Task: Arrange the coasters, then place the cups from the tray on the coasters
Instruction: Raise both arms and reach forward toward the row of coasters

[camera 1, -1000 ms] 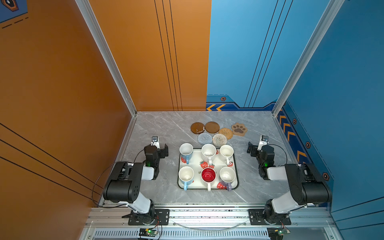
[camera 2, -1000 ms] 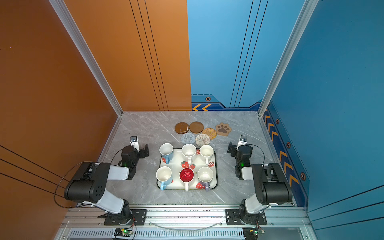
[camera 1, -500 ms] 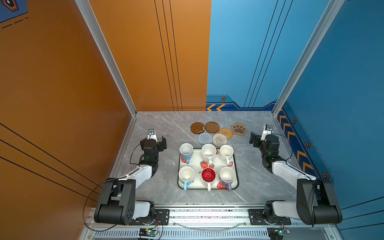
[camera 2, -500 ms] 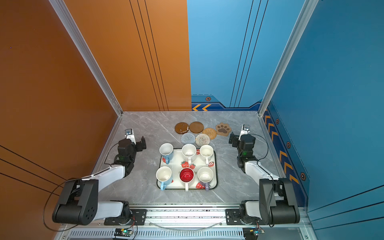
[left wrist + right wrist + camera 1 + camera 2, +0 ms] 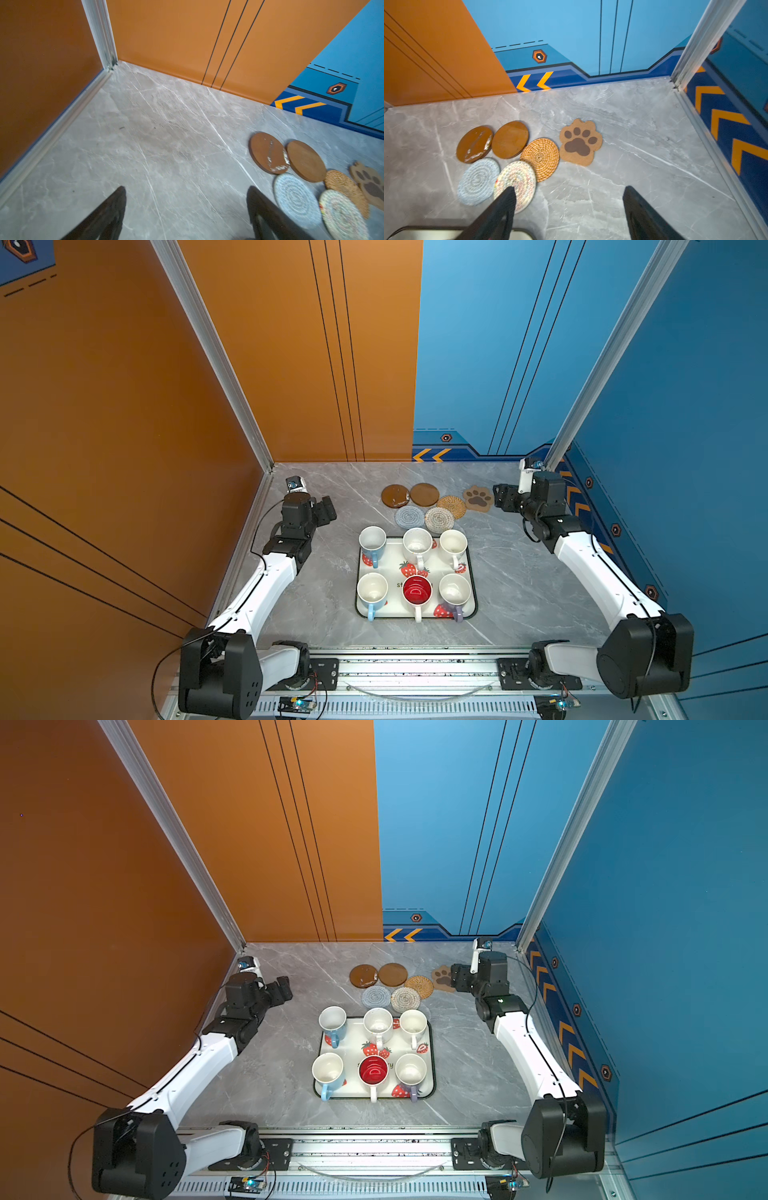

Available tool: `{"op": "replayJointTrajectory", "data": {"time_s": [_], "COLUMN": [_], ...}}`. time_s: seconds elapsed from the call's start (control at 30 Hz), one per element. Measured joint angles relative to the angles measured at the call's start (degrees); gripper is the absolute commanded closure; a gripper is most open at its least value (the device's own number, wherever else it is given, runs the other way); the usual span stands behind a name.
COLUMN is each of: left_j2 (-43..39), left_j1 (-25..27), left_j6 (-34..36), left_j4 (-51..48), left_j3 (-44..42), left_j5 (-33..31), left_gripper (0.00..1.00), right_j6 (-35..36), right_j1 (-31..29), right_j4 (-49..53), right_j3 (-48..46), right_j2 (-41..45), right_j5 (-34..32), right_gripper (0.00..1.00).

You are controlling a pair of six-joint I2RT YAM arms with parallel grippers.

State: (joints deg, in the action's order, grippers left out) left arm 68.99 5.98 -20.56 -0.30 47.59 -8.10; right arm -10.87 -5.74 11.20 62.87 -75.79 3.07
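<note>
**Right gripper** (image 5: pixel 569 188): fingers spread, nothing between them; hangs just beside the paw-print coaster (image 5: pixel 579 142).

**Left gripper** (image 5: pixel 186 189): fingers likewise apart and empty, over bare tabletop (image 5: pixel 166 135), well apart from the mats.

**Coasters**: two brown discs (image 5: pixel 474 144) (image 5: pixel 509 139), tan (image 5: pixel 540 159), cream (image 5: pixel 517 182) and grey (image 5: pixel 477 181) woven rounds, bunched edge to edge at the back (some seem to overlap).

**Cups** (image 5: pixel 417 591): all six on the tray (image 5: pixel 434 572).

**Step**: arranging the coasters, apparently not begun.

**Next**: probably lower onto the paw-print's rim; a flat mat likely needs an edge pinch or a slide.
</note>
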Motion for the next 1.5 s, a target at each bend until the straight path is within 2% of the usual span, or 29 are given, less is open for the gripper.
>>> {"op": "replayJointTrajectory", "data": {"time_s": [0.1,0.17,0.33,0.47,0.6,0.63,0.7,0.8,0.97,1.23,1.5], "left_j2": [0.0,0.0,0.0,0.02,0.31,0.48,0.87,1.49,1.75,3.02,3.8], "left_j1": [0.59,1.31,4.48,6.82,8.31,8.63,9.49,11.19,12.96,15.85,18.97], "left_j6": [-2.21,-3.17,-4.57,-4.57,-4.57,-4.55,-4.37,-3.72,-2.32,1.14,4.31], "left_j4": [-2.36,-3.28,-3.93,-4.28,-4.79,-4.92,-5.62,-7.1,-8.46,-9.29,-9.44], "left_j3": [1.07,1.81,3.06,3.23,3.89,4.13,4.79,6.23,8.24,10.67,13.0], "left_j5": [3.02,4.66,6.36,6.69,7.23,7.37,7.52,7.65,7.67,7.74,8.66], "left_gripper": [0.1,0.12,0.12,0.12,0.12,0.12,0.13,0.12,0.12,0.12,0.12], "right_j6": [-1.68,-2.86,-4.31,-5.53,-6.43,-6.62,-6.62,-6.32,-4.59,-2.69,-1.31], "right_j1": [-0.33,-0.37,-0.55,-0.74,-0.5,-0.39,-0.31,-0.42,-1.16,-3.32,-5.38], "right_j4": [3.96,7.13,15.06,18.82,22.18,23.28,25.94,30.25,36.3,39.95,40.41], "right_j3": [6.1,10.08,21.16,26.36,33.62,35.91,41.35,50.8,64.0,72.52,74.9], "right_j2": [-3.8,-6.78,-16.59,-23.34,-33.18,-35.98,-41.75,-50.21,-60.17,-65.55,-69.4], "right_j5": [1.53,1.97,4.44,5.7,5.92,5.86,5.07,1.99,-2.23,-7.06,-10.03], "right_gripper": [0.43,0.48,0.72,0.81,0.81,0.77,0.62,0.59,0.47,0.33,0.3]}}
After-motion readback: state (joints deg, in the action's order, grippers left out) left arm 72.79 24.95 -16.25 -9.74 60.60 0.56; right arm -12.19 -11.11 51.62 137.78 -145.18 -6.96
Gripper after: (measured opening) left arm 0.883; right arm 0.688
